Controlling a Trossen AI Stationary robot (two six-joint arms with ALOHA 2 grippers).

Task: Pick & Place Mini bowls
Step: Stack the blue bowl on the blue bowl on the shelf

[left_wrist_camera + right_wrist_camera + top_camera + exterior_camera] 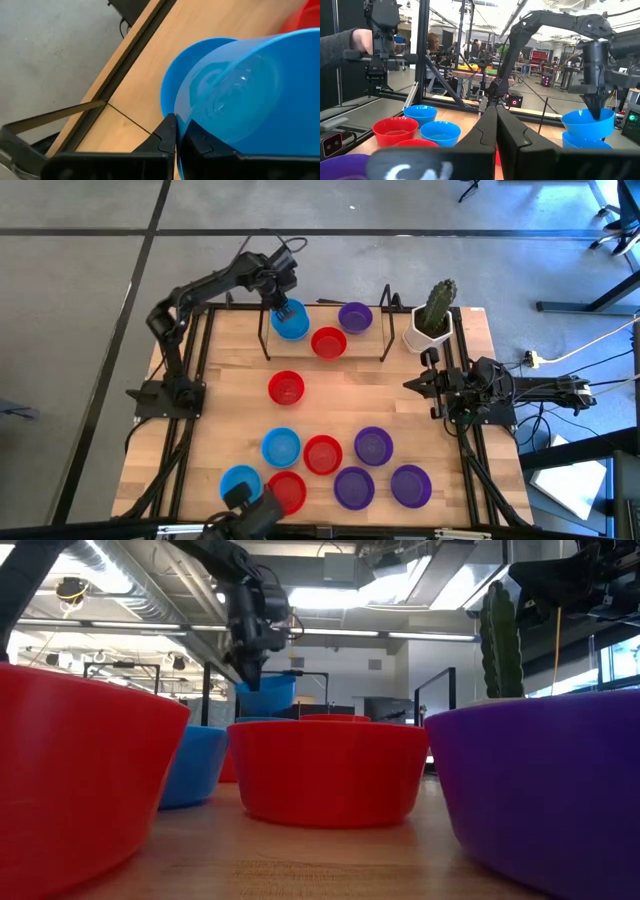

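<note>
Eleven small round plastic bowls showed from above on the pale wooden table point(230, 370). At the far edge the left gripper point(284, 311) pinched the rim of a bright blue mini bowl point(291, 323), beside a red mini bowl point(328, 342) and a purple mini bowl point(355, 317). A lone red bowl point(286, 388) sat mid-table, and the near cluster point(330, 470) held seven more: two blue, two red, three purple. A white pot with a green cactus point(433, 320) stood at the far right corner. The right gripper point(424, 385) waited at the table's right side, jaws pressed together on nothing.

From table height, the left gripper point(250, 665) held the blue bowl point(266, 695) raised and tilted above the others (it looked clear of the wood). Large red point(328, 770) and purple point(545, 790) bowls filled the foreground.

Through the left wrist camera, the dark fingertips point(167, 131) clamped the held bowl's blue rim point(240, 95), the bowl tipped over another blue bowl.

Across from the right wrist, its own fingers point(496, 131) were together; the left gripper point(596, 106) gripped the blue bowl point(587, 122) just above another blue one point(585, 141). A person's grey sleeve point(337, 42) showed in the background.
</note>
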